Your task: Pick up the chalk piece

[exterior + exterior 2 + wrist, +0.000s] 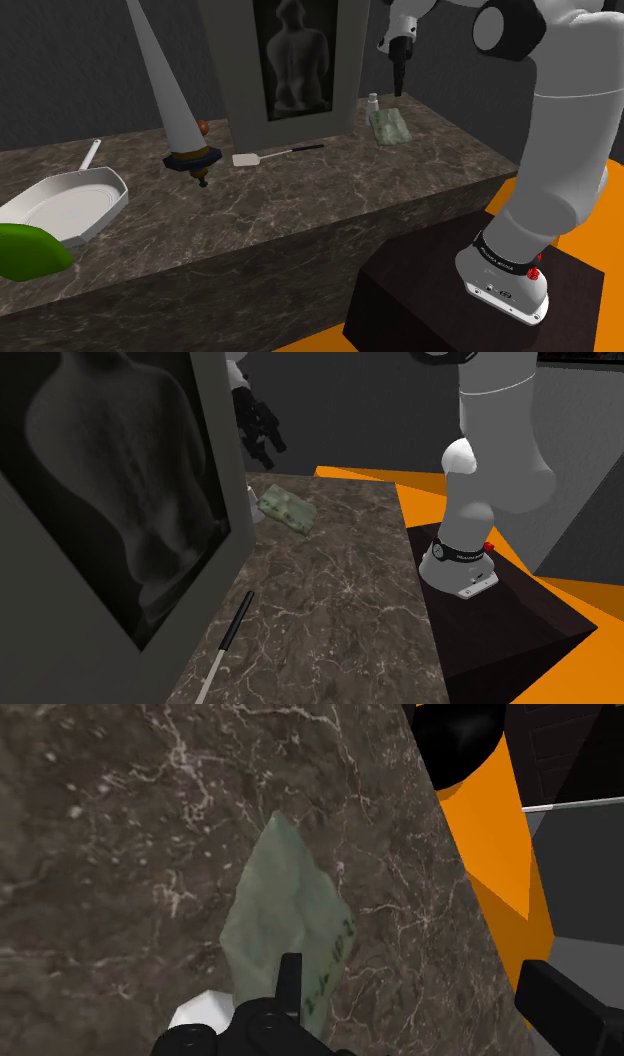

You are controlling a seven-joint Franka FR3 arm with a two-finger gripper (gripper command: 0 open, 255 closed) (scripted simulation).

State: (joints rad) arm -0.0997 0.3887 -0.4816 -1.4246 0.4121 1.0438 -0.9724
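Shoulder view, chalk piece (pixel 373 99): pale green, lumpy, at the bench's (pixel 300 215) far edge, just beside a small white bottle.
Fingers (pixel 570 1009): wide apart, holding nothing, hung above the chalk piece.
Open room: bare marble lay between the chalk piece and a spatula (pixel 262 156).
Bench end: close past the chalk piece.

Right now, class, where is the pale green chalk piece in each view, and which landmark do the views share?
Shoulder view: pale green chalk piece upper right, at the dark marbled counter's end.
Second exterior view: upper middle, near the framed picture.
Wrist view: beside a small white bottle.
Shared landmark: that counter beneath it.
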